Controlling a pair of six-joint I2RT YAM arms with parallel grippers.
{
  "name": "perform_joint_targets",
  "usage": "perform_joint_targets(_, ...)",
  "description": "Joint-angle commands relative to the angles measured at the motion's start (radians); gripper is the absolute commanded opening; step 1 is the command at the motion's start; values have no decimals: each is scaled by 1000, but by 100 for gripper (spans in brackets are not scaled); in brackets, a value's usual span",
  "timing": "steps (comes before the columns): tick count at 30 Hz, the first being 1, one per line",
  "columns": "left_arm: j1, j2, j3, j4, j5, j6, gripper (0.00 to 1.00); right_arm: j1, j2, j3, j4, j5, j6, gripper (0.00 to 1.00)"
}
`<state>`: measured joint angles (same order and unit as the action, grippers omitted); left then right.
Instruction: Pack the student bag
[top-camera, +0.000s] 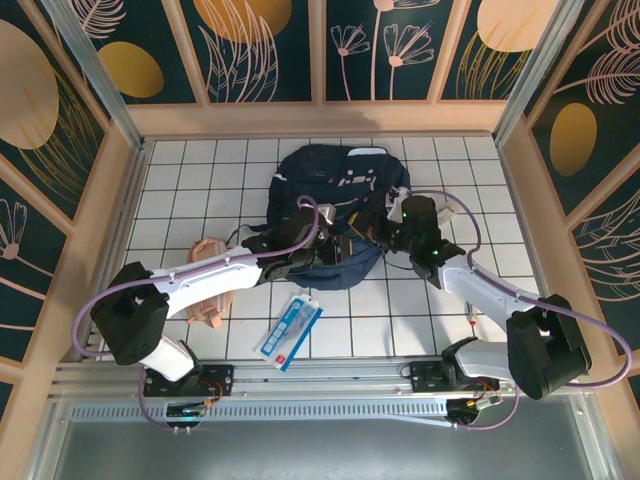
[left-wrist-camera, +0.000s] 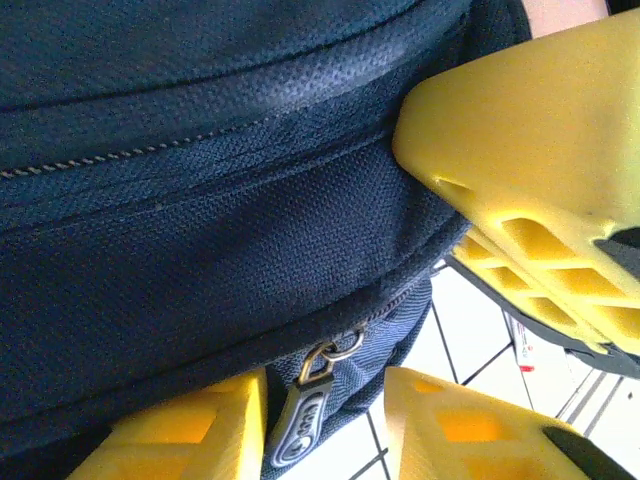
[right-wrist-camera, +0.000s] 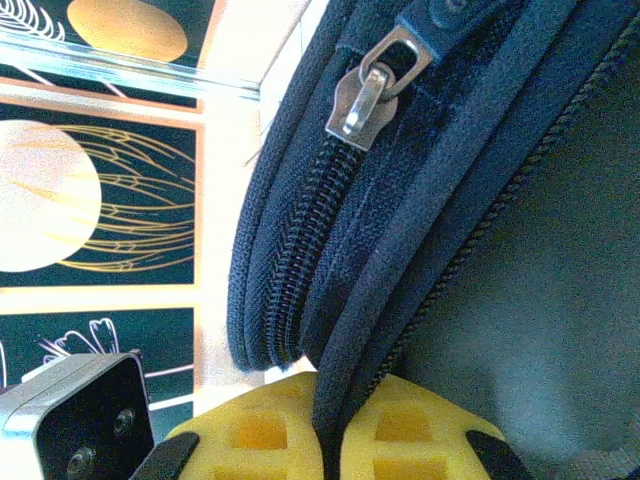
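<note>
The student bag (top-camera: 335, 190), a large navy backpack, lies at the back middle of the tiled table. Both grippers work at its near edge. My left gripper (top-camera: 322, 252) has its yellow fingers (left-wrist-camera: 190, 432) apart on either side of a grey zipper pull (left-wrist-camera: 303, 425), which hangs from the bag's seam without touching them. My right gripper (top-camera: 372, 232) is shut on a piped fabric edge of the bag (right-wrist-camera: 420, 230), pinched between its two pads (right-wrist-camera: 255, 435). A metal zipper slider (right-wrist-camera: 375, 85) sits higher up that edge. The right gripper's yellow finger (left-wrist-camera: 540, 170) presses against the bag in the left wrist view.
A small pink pouch (top-camera: 208, 278) lies on the tiles to the left, partly under my left arm. A blue-and-white flat packet (top-camera: 290, 328) lies near the front middle. Wooden walls with patterned panels (top-camera: 320, 50) close in the table on three sides.
</note>
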<state>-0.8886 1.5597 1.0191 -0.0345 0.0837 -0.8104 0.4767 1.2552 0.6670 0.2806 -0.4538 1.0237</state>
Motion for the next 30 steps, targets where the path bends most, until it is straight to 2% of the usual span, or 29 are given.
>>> perform_joint_targets(1, 7, 17, 17, 8, -23, 19, 9, -1, -33, 31, 62, -19, -18, 0)
perform_joint_targets(4, 7, 1, 15, -2, -35, 39, 0, -5, -36, 33, 48, -7, -34, 0)
perform_joint_targets(8, 25, -74, -31, -13, -78, 62, 0, -13, -34, 45, -1, 0, -76, 0)
perform_joint_targets(12, 87, -169, -138, -25, -112, 79, 0, -49, -47, 53, -44, -2, -95, 0)
perform_joint_targets(16, 123, -224, -262, 25, -164, 199, 0, -130, -49, 86, -99, -54, -101, 0)
perform_joint_targets(18, 131, -224, -260, 19, -150, 235, 0, -158, -38, 108, -117, -77, -128, 0)
perform_joint_targets(20, 130, -215, -233, 35, -68, 255, 0, -167, -20, 122, -129, -90, -135, 0)
perform_joint_targets(21, 129, -210, -215, 42, -26, 244, 0, -163, -7, 129, -133, -104, -125, 10)
perform_joint_targets(23, 119, -190, -179, 57, 29, 217, 0, -137, 14, 137, -126, -115, -86, 21)
perform_joint_targets(26, 57, -164, -137, 96, 36, 208, 0, -52, 6, 130, -148, 11, 5, 47)
perform_joint_targets(30, -4, -110, -70, 124, 44, 180, 0, 64, -14, 134, -203, 225, 108, 52)
